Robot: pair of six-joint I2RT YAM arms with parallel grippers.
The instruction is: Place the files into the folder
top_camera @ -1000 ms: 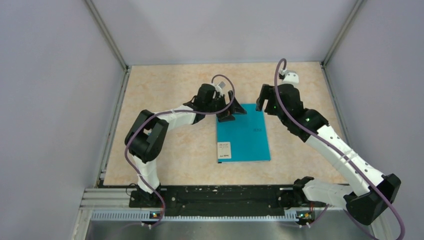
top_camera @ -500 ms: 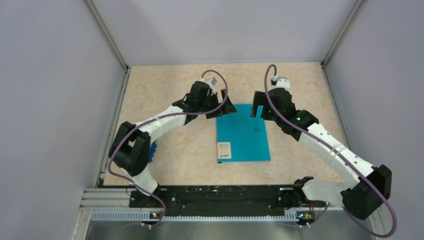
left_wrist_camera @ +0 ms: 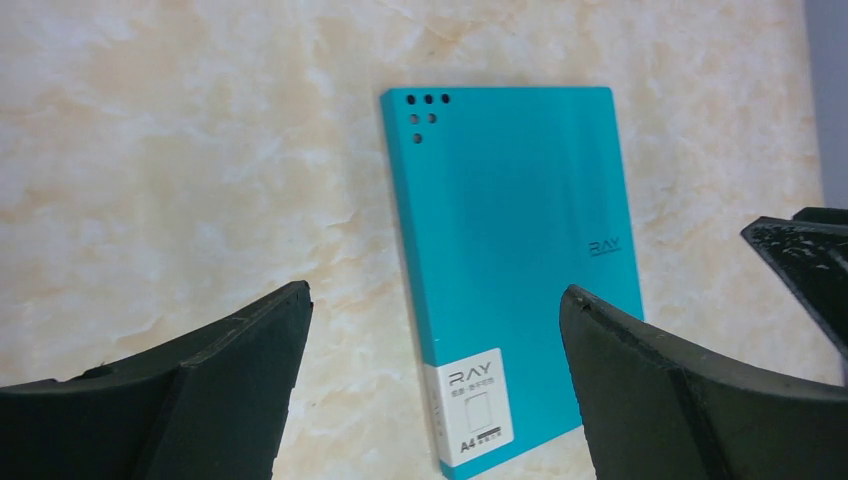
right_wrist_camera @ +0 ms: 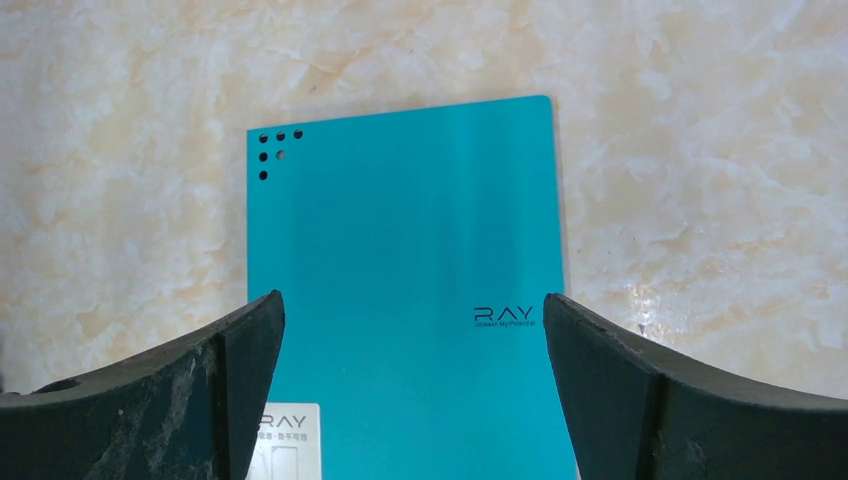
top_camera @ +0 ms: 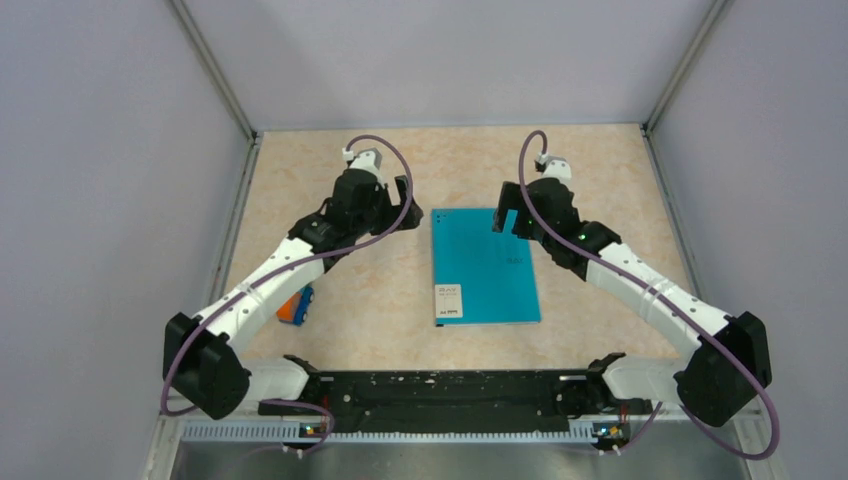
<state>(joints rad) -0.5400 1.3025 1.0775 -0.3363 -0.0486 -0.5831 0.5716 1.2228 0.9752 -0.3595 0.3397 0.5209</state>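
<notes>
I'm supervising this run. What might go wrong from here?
The folder lies shut and flat, so the open left end effector or right end effector may shove it instead of lifting its cover. No white sheets show in any view, so the filing cannot be confirmed. The orange-and-blue object lies close to the left arm, which may knock it.

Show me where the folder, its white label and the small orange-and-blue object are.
folder [top_camera: 490, 250]: top external view, middle of the teal cover.
white label [top_camera: 450, 302]: top external view, centre of the label.
orange-and-blue object [top_camera: 292, 309]: top external view, its orange part.
</notes>
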